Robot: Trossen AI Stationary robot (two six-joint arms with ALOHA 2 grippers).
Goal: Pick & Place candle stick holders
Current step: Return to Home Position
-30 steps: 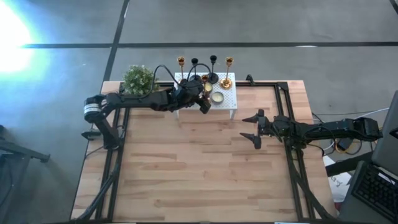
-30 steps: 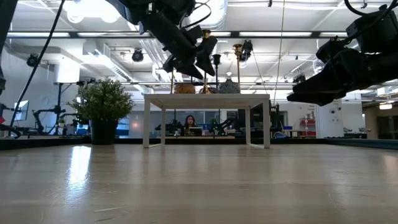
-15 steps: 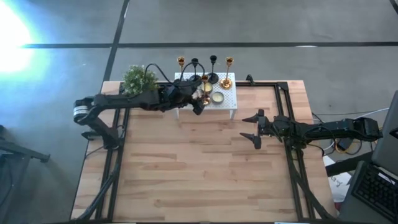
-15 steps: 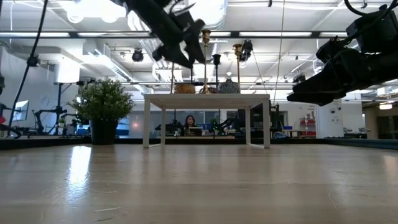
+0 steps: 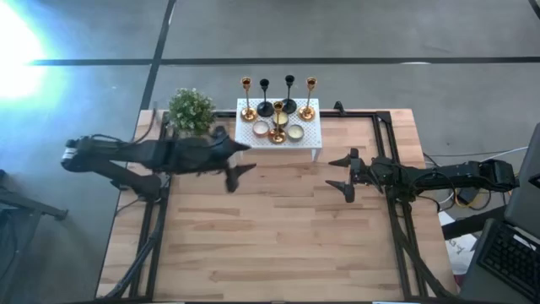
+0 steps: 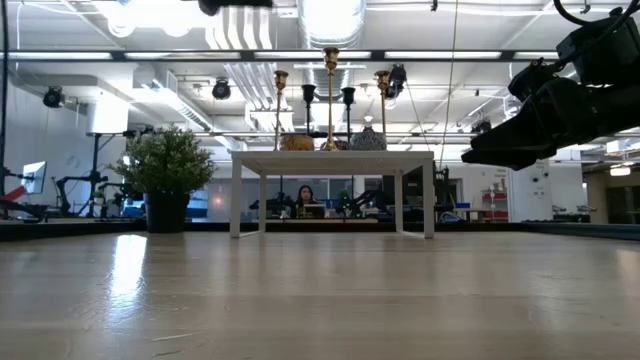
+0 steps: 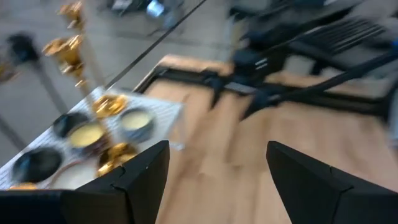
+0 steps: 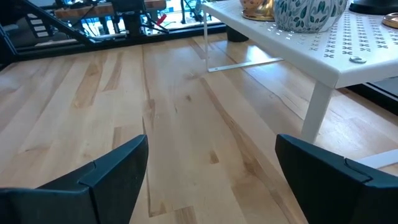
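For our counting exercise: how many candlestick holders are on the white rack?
5, all on the white rack. Back row: left gold holder, left black holder, right black holder, right gold holder. Before them: front gold holder. None seems hidden.

left arm [image 5: 143,154]: slim, dark, built of jointed segments
right arm [image 5: 439,176]: same dark jointed build, with cables [image 5: 462,199] trailing near its base
left gripper [image 5: 246,157]: two black tapered fingers [image 7: 140,177] with flat faces
right gripper [image 5: 330,172]: matching black wedge-shaped pair, angular edges
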